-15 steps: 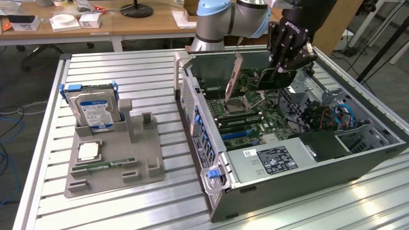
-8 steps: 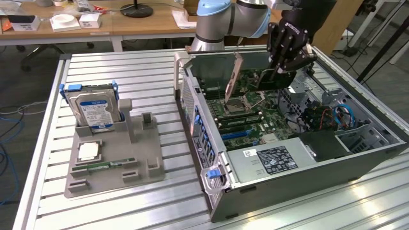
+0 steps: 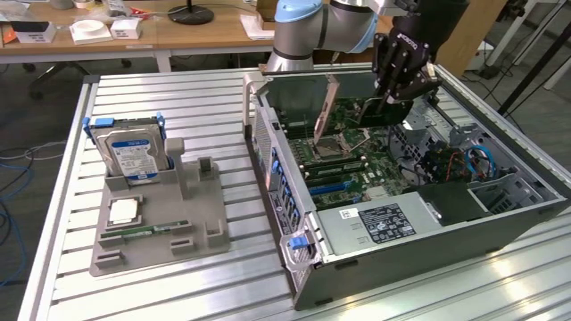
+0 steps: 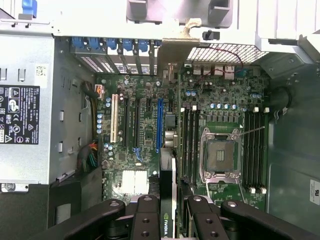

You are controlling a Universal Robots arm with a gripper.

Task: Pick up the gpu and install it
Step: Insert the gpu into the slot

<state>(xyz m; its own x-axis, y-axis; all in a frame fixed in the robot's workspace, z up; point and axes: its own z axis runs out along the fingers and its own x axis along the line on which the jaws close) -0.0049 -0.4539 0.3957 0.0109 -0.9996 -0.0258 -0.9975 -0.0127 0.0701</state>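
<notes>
A slatted aluminium bench [image 3: 178, 100] is seen carrying an open computer case [image 3: 402, 257], and every place here is given from that case. Beside the case, on the exterior view's left of it, a grey tray [image 3: 207, 231] is set on the bench, and a hard drive [image 3: 132, 155] is stood upright in it. Beyond the case, wooden desks [image 3: 187, 37] with small white boxes are seen, and grey floor [image 3: 27, 127] is seen past the bench edge. The gpu [image 3: 370, 114] is held inside the open top of the case, above the motherboard [image 4: 140, 155] and near the case's rear wall. It is clamped between the fingers [image 4: 145, 220] of the gripper [image 3: 390, 100], which are closed on its upper edge. In the wrist view the card is shown edge-on as a slim dark strip with a small green logo, and its silver bracket [image 4: 175, 47] is turned toward the case's rear wall. It is lined up just beside the blue slot [image 4: 160, 125]. Its broad face is barely shown, and part of it is covered by the fingers. Whether its lower edge touches the motherboard cannot be told. The arm [image 3: 312, 27] above the case is cut off by the frame.
</notes>
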